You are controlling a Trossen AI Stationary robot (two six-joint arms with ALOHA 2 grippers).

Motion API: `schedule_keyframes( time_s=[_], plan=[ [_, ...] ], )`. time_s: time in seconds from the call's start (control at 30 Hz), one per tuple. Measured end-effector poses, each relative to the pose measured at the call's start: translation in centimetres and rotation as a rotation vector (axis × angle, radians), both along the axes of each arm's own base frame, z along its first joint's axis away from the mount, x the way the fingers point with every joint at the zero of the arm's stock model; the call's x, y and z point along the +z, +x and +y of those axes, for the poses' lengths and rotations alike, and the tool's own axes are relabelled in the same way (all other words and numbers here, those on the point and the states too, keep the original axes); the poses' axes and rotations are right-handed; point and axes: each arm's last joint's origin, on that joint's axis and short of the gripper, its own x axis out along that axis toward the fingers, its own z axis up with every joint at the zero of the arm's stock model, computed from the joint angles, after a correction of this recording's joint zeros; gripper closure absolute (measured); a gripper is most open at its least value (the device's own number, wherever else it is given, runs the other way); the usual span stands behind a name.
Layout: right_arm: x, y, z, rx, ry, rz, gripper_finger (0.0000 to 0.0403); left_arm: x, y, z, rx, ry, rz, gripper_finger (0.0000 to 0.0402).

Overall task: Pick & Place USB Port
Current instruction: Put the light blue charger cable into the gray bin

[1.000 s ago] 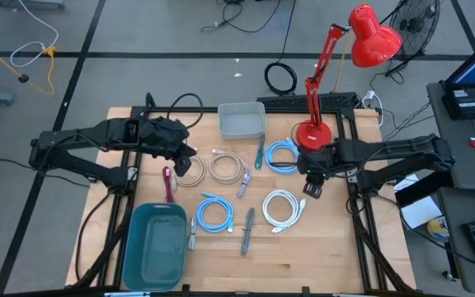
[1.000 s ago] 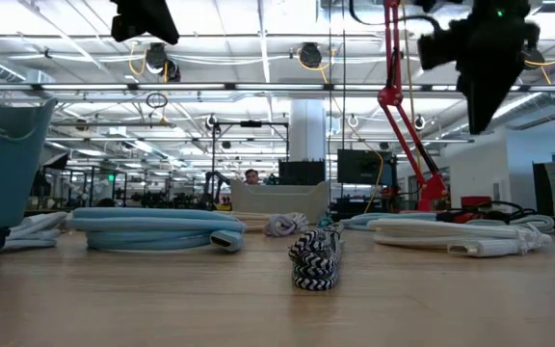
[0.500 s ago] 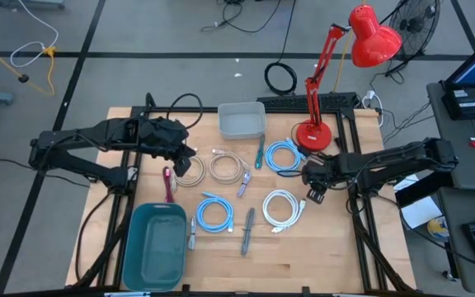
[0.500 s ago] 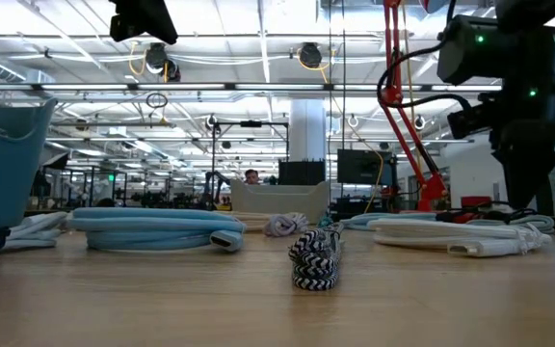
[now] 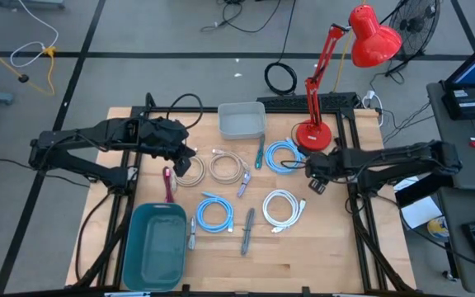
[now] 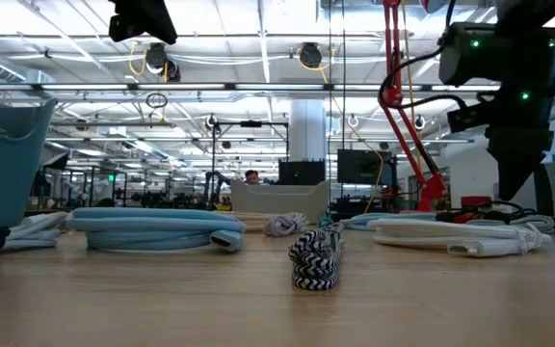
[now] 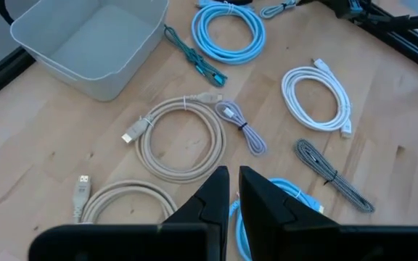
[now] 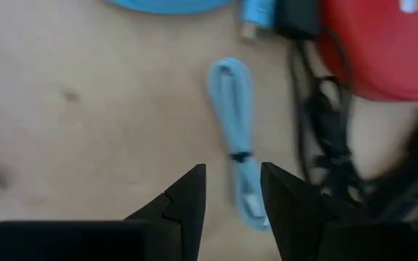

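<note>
Wooden table holds coiled cables; right claw apart, left claw together.

Blue coiled cables: two — one by the lamp, one near the teal bin
Beige coiled cables: two
White coiled cable: one
Bundled short cables: several; exact number unclear
Bins: two — grey, teal
Red lamp: one
Robot arms: two

The right gripper has moved down beside the lamp base.
</note>
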Motion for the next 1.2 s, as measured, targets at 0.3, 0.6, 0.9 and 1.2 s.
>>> schedule_keyframes(
  time_s=[0.3, 0.6, 0.9, 1.2],
  plan=[
    [-1.0, -0.4, -2.0, -0.147, 0.107, -0.052, 0.0275, 0.0, 0.0, 0.0, 0.0, -0.003, -0.001, 0.0366],
    [-3.9, -1.8, -2.3, -0.251, 0.181, -0.063, 0.0275, 0.0, 0.1, -0.6, -0.02, -0.009, -0.002, 0.0366],
    [-4.3, -1.8, -2.2, -0.306, 0.21, -0.093, 0.0341, 0.0, 0.1, -0.8, -0.01, -0.013, -0.008, 0.0366],
    [-4.3, -1.7, -2.2, -0.33, 0.228, -0.11, 0.038, 0.1, 0.2, -0.7, 0.007, 0.004, -0.023, 0.0366]
  ],
)
